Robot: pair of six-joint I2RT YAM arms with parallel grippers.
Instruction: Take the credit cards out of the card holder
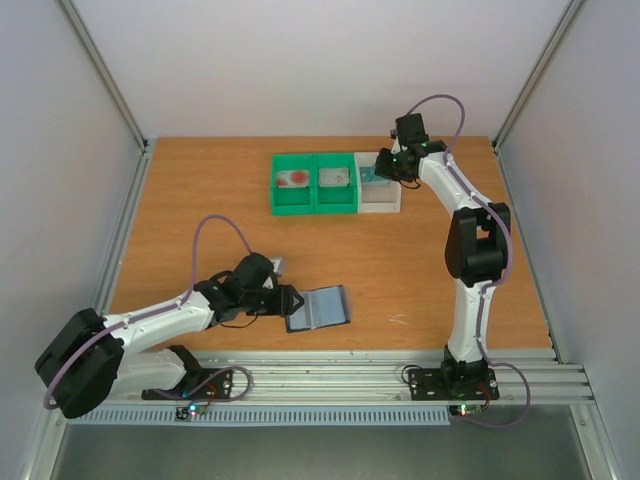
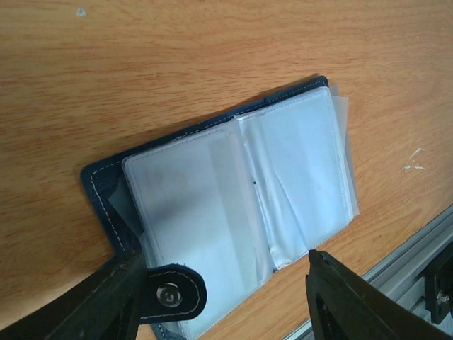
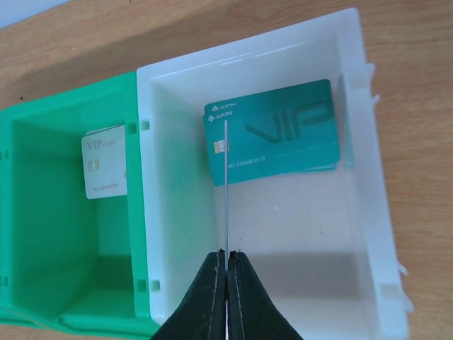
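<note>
Worktop (image 1: 200, 200): orange-brown wood grain, with bins at the far side and the card holder at the near side.
Card holder (image 1: 318, 308): dark blue, lying open and flat near the front edge, well apart from the bins.
Clear sleeves (image 2: 297, 163): fanned across both panels of the card holder (image 2: 212, 191). No card face can be made out in those that show.
Snap tab (image 2: 170, 294): black with a metal stud, sticking out at the holder's lower edge, just beside one finger.
Left end effector (image 2: 225, 265): low over the holder's near edge, fingers spread wide to either side and clamped on nothing. From above it sits at the holder's left side (image 1: 283, 300).
Green bin (image 1: 313, 205): two compartments, touching the white bin on its right.
Red-blotched card (image 1: 295, 179): pale, flat in the left green compartment.
White card (image 3: 106, 170): printed "VIP", flat in the green compartment next to the white bin.
White bin (image 3: 297, 234): open-topped, directly under the right wrist.
Teal cards (image 3: 283, 138): a small overlapping stack marked "VIP", flat on the white bin's floor at its far end.
Right end effector (image 3: 226, 255): fingers pressed together on a thin card, above the white bin.
Held card (image 3: 225, 184): seen edge-on as a fine line, so its face cannot be told.
</note>
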